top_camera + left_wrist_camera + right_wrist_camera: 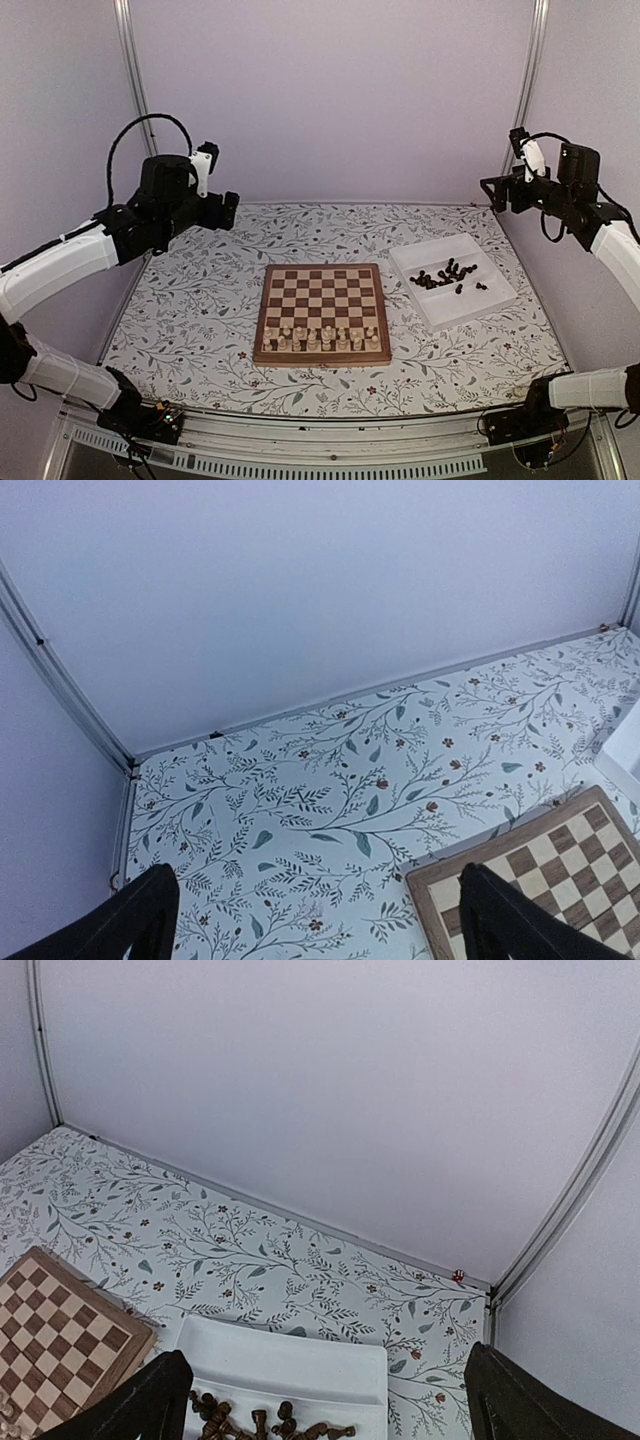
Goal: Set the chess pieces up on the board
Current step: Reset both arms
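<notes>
Square checked wooden board (322, 290) carries pale cream chess pieces (320, 338) on its near rows, dark brown pieces (445, 277) lie in white plastic tray (472, 305) at right, left gripper (318, 882) and right gripper (328, 1360) both spread wide, empty.

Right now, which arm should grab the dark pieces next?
Right. The dark pieces lie in the white tray on that arm's side, and the right gripper hangs open near it. The left gripper is across the board, farther away.

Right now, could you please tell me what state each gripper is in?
Left gripper: open, holding nothing.
Right gripper: open, holding nothing.
</notes>
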